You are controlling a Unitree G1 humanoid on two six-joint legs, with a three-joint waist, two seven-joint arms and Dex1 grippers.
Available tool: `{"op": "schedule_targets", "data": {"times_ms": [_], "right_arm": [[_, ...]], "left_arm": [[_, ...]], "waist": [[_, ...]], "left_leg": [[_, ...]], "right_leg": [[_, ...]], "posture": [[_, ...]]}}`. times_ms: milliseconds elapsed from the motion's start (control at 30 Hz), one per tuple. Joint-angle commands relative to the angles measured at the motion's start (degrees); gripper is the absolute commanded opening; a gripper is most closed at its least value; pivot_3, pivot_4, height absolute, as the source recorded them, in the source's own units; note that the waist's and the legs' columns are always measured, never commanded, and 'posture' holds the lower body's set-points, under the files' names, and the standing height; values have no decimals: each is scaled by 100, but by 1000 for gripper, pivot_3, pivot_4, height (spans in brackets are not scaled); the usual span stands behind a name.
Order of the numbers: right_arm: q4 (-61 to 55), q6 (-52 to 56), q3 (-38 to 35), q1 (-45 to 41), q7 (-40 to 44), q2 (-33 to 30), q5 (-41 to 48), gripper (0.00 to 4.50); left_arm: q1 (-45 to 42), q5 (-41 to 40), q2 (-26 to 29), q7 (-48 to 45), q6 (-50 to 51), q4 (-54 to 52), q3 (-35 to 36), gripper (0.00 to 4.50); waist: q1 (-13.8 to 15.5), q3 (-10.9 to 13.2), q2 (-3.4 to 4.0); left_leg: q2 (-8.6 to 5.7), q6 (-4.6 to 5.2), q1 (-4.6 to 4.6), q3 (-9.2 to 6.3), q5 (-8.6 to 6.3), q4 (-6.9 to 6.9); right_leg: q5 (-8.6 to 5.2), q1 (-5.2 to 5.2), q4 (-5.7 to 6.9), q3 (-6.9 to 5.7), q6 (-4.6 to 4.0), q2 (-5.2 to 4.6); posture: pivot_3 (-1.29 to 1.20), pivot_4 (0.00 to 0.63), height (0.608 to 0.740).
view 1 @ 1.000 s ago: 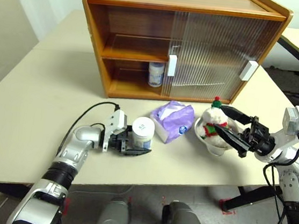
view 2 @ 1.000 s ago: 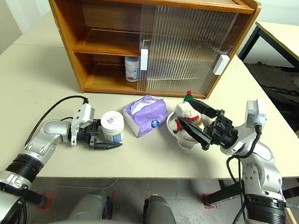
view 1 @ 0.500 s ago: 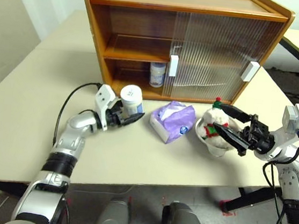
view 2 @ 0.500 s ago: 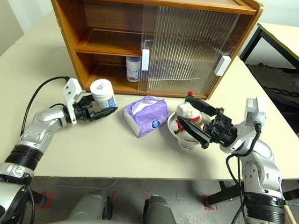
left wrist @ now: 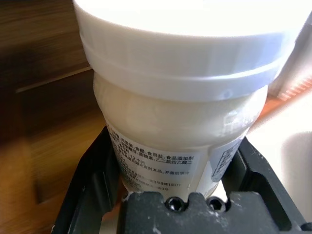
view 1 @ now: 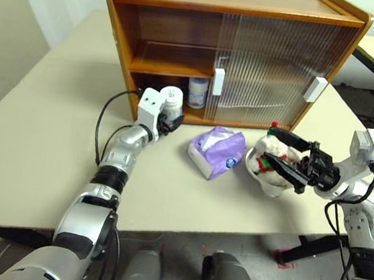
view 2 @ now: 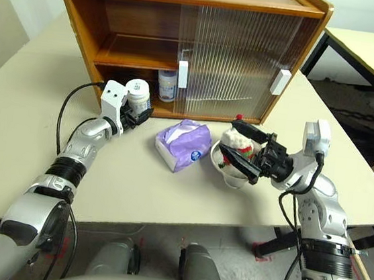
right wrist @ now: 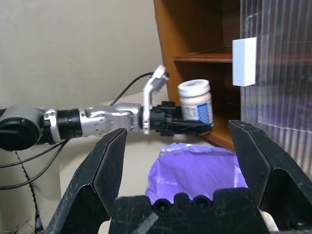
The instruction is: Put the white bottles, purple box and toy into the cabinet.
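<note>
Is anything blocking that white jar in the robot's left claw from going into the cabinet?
Nothing visible: the left gripper holds the white bottle at the cabinet's open lower-left bay; another bottle stands deeper, beside the path.

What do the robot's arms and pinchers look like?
Both arms are shiny silver metal with black rings at the joints. Thin black cables loop beside them. Each wrist carries a small white camera block. The left tool and right tool have two black, wedge-shaped fingers.

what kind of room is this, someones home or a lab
Probably a lab or test room, not a home: a lone wooden cabinet stands on a plain beige table, another bare table sits beside it, and red tape marks dot the concrete floor.
</note>
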Motion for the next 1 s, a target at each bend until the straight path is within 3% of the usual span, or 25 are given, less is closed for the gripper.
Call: {"op": "schedule_targets", "data": {"times_ms": [33, 433, 1000], "right_arm": [[-125, -71, 58, 24, -32, 45, -26, 4500], [-201, -37, 34, 61, -49, -34, -2, 4500], [-420, 34, -43, 282, -132, -147, 80, 4500]], "left_arm": [[-340, 34, -43, 231, -294, 485, 111, 3134], [-1262, 127, -188, 668, -582, 1846, 184, 3134], [-1593, 205, -229, 1077, -546, 2491, 361, 3134]], "waist": [[21, 0, 0], [44, 8, -14], [22, 10, -18]], "left_leg": [[-1, -1, 0, 1, 0, 0], [-6, -3, -13, 6, -1, 0], [-9, -6, -14, 13, -3, 0]], "right_leg": [[0, 0, 0, 0, 0, 0], [-1, -3, -8, -12, 1, -1], [-1, -4, -7, -15, 1, -1]], "posture": [[107, 0, 740], [92, 0, 740], [65, 6, 740]]}}
